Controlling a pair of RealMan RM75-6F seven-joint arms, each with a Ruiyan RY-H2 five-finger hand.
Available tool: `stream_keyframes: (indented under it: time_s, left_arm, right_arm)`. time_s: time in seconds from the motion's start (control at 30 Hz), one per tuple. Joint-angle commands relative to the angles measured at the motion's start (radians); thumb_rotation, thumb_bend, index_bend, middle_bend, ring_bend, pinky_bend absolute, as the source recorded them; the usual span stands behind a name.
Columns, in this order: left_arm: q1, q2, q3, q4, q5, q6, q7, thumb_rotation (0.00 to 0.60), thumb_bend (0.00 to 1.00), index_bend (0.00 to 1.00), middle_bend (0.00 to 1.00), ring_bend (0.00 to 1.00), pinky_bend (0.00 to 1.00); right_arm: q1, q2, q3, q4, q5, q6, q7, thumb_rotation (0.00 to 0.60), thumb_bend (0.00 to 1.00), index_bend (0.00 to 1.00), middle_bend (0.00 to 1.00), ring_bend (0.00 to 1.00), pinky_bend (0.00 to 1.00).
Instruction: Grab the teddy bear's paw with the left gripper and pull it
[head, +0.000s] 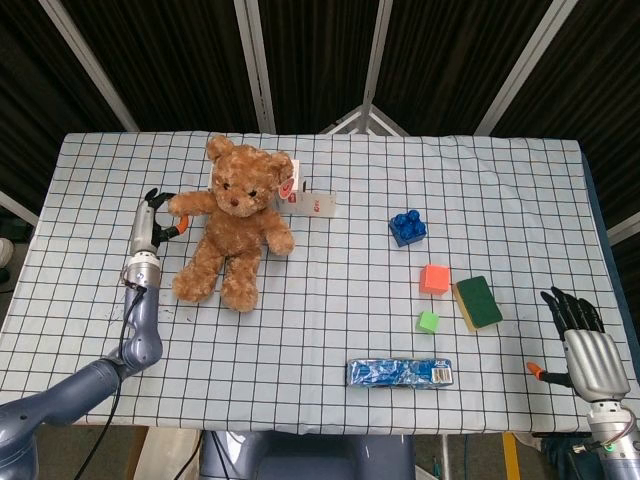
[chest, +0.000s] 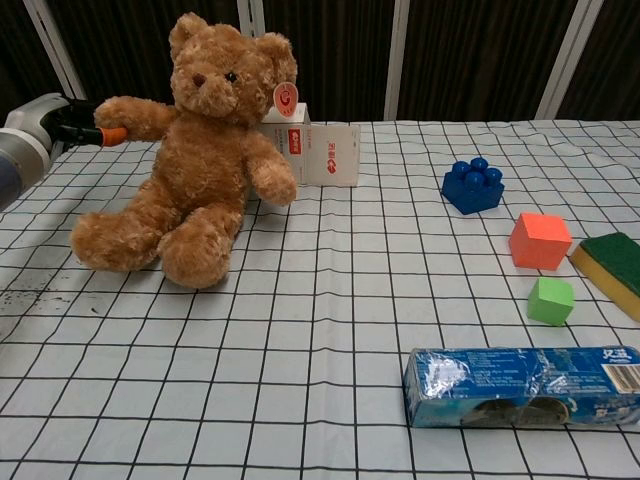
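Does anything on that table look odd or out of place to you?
Only the teddy bear: it sits leaning over, one arm stretched out sideways because the left hand holds its paw. The white box behind it, the blue brick, cubes, sponge and blue packet lie undisturbed. Nothing looks spilled or damaged.

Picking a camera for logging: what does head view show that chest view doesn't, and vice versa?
Head view only: the right hand, idle over the table's near right corner, and the whole checkered tablecloth.

Chest view only: a low, face-on look at the brown plush teddy bear sitting upright.

Both: the left hand at the bear's outstretched paw, the blue toy brick, orange cube, green cube, green sponge and blue foil packet.
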Motion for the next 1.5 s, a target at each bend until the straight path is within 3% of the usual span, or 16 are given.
stream_keyframes:
  time_s: [0.03,0.4,0.6,1.17,1.5]
  left_arm:
    - [0.006,0.006,-0.001,-0.004,-0.004,0.0,0.006,0.6,0.63,0.54,0.32,0.0,0.0]
    - [0.012,-0.022,0.039,0.112,-0.046,-0.099,0.051,0.6,0.63,0.54,0.31,0.0,0.0]
    - [0.002,-0.044,0.037,0.159,-0.036,-0.12,0.034,0.6,0.62,0.54,0.31,0.0,0.0]
    - [0.004,-0.004,-0.003,0.02,0.023,0.0,0.004,0.6,0.61,0.53,0.31,0.0,0.0]
    - [0.014,-0.028,0.027,0.108,-0.013,-0.073,0.026,0.6,0.61,0.53,0.31,0.0,0.0]
  right_arm:
    - [0.0,0.0,-0.001,0.0,0.0,0.0,0.001,0.6,0.11,0.02,0.0,0.0,0.0]
    - [0.003,0.001,-0.002,-0.004,0.003,-0.009,-0.007,0.6,0.11,0.02,0.0,0.0,0.0]
    - [0.004,0.0,-0.003,-0.005,0.004,-0.012,-0.01,0.6,0.11,0.02,0.0,0.0,0.0]
    - [0.003,0.002,-0.005,-0.007,-0.001,-0.008,-0.006,0.6,0.11,0.02,0.0,0.0,0.0]
    - [0.005,0.002,-0.006,-0.009,0.002,-0.014,-0.008,0.6,0.11,0.02,0.0,0.0,0.0]
